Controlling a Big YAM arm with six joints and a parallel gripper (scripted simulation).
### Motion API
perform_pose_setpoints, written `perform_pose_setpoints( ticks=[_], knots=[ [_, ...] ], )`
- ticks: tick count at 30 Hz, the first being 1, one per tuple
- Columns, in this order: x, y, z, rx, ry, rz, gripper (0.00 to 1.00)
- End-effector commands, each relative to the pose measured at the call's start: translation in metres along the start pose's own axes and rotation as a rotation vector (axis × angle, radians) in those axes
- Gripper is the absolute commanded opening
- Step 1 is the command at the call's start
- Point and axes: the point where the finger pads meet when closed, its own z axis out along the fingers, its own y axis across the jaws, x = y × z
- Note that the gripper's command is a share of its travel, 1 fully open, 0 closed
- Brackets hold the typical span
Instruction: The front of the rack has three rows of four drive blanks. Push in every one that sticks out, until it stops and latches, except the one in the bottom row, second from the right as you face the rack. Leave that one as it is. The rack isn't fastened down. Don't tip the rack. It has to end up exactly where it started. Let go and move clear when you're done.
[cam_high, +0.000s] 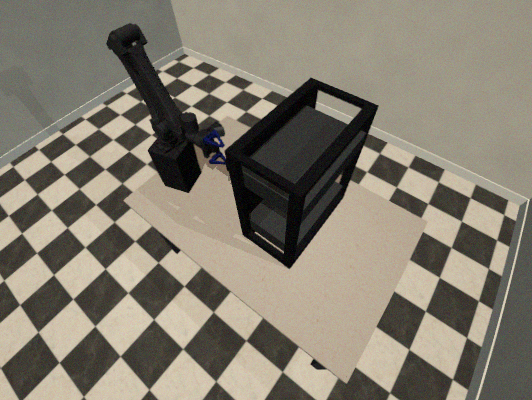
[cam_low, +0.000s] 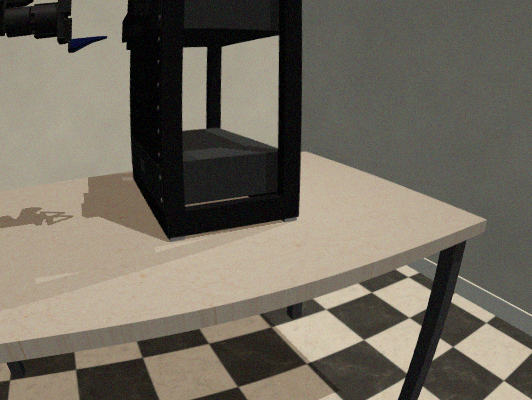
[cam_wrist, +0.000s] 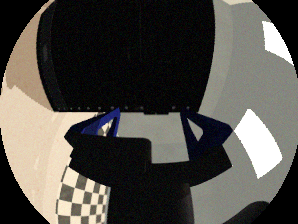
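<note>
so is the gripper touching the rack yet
Apart. The exterior view shows pale wall between the blue fingertip of the open gripper and the rack.

No readable text, labels, brands, numbers or signs in any view. Rack (cam_high: 300, 197) faces plain black, unmarked; row of small pale dots down front post in exterior view, not characters. Arm (cam_high: 150, 85) housing plain, no logo legible. Surface (cam_low: 350, 235) bare of print. Wrist view too dark to make out any marking on rack front.
</note>
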Motion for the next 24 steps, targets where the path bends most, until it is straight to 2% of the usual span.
perform_pose_setpoints(
  ticks=[1,2,24],
  knots=[
    [-0.0018,0.0021,0.002,-0.005,-0.007,0.008,1.0],
    [-0.0018,0.0021,0.002,-0.005,-0.007,0.008,0.0],
    [-0.0018,0.0021,0.002,-0.005,-0.007,0.008,0.0]
  ],
)
